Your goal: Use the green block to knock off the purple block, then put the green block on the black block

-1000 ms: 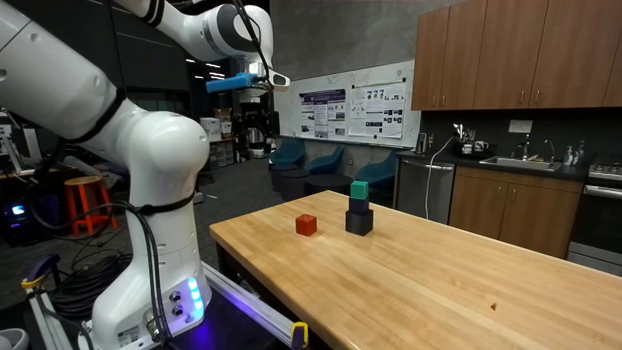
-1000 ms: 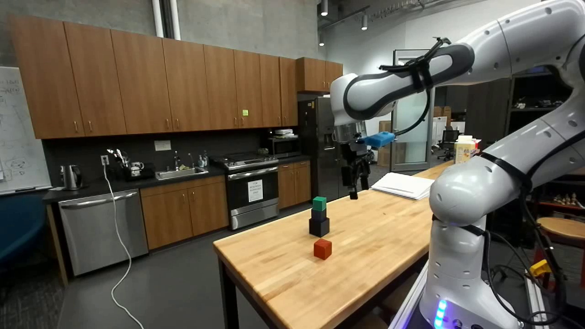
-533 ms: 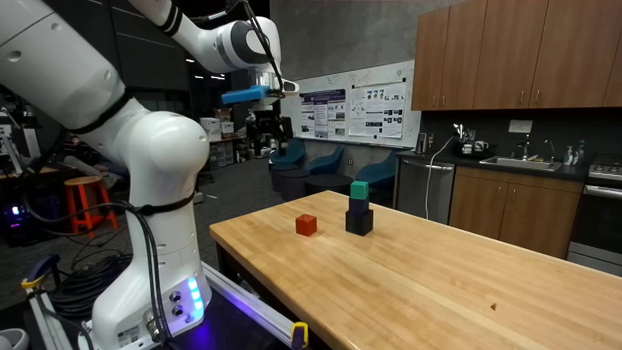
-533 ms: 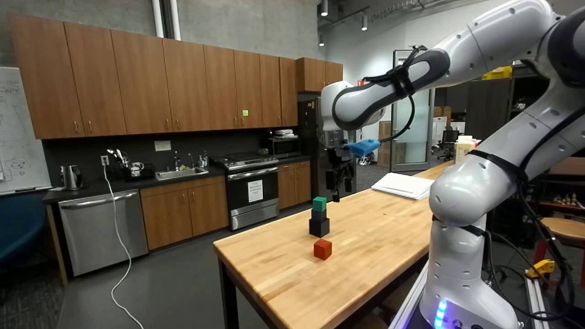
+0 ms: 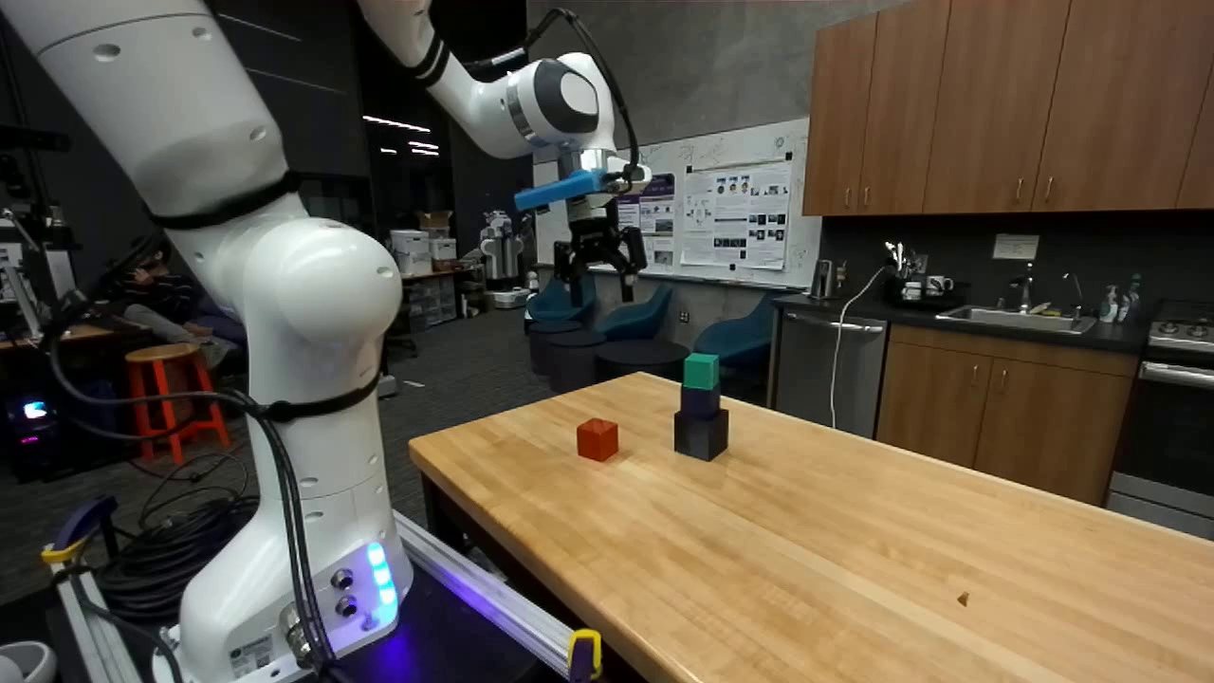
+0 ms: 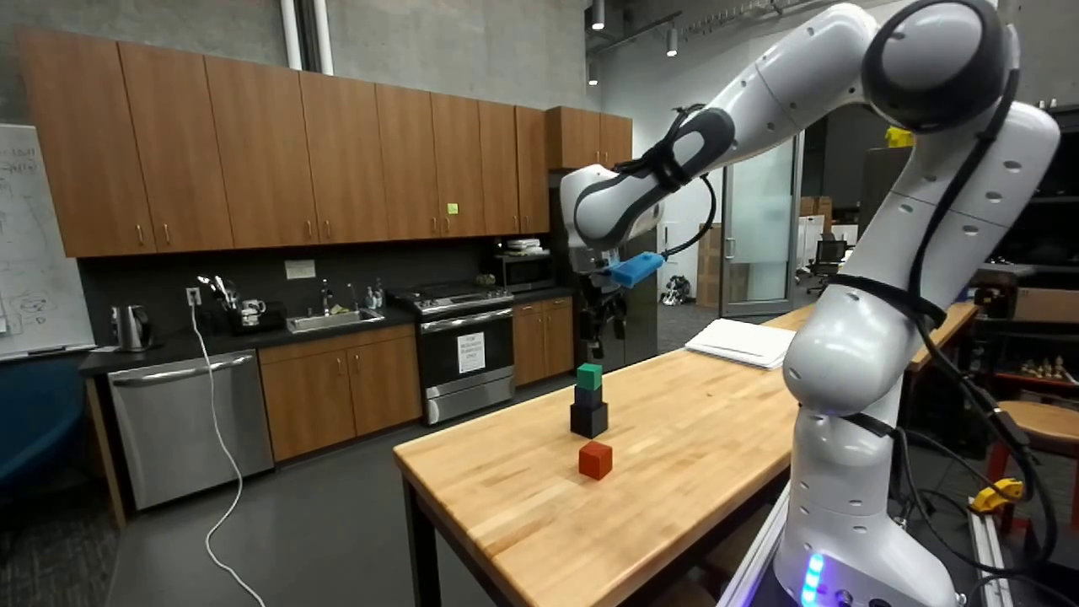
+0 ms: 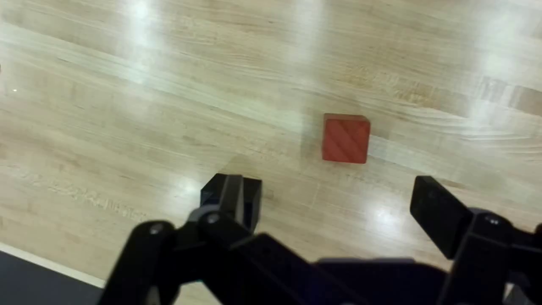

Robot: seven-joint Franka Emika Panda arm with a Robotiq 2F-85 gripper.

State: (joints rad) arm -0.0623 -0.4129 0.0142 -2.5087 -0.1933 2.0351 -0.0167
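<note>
The green block [image 5: 701, 371] sits on top of a stack on the table; it also shows in an exterior view [image 6: 589, 376]. Under it is the dark purple block [image 5: 700, 401], and at the bottom the larger black block [image 5: 702, 434]. My gripper [image 5: 602, 288] is open and empty, high above the table and apart from the stack; it also shows in an exterior view [image 6: 607, 339]. In the wrist view the open fingers [image 7: 330, 203] stand wide apart. The black block [image 7: 253, 190] shows partly behind the left finger there, which mostly hides the stack.
A red cube [image 5: 597, 439] lies on the wooden table [image 5: 806, 531] beside the stack; it shows between the fingers, farther up, in the wrist view [image 7: 346, 140]. White papers [image 6: 742, 342] lie at the table's far part in an exterior view. The stack stands near a table edge.
The arm has moved toward the stack: my gripper went right and slightly down in an exterior view, left in an exterior view. The gripper stayed empty. The blocks have not moved.
</note>
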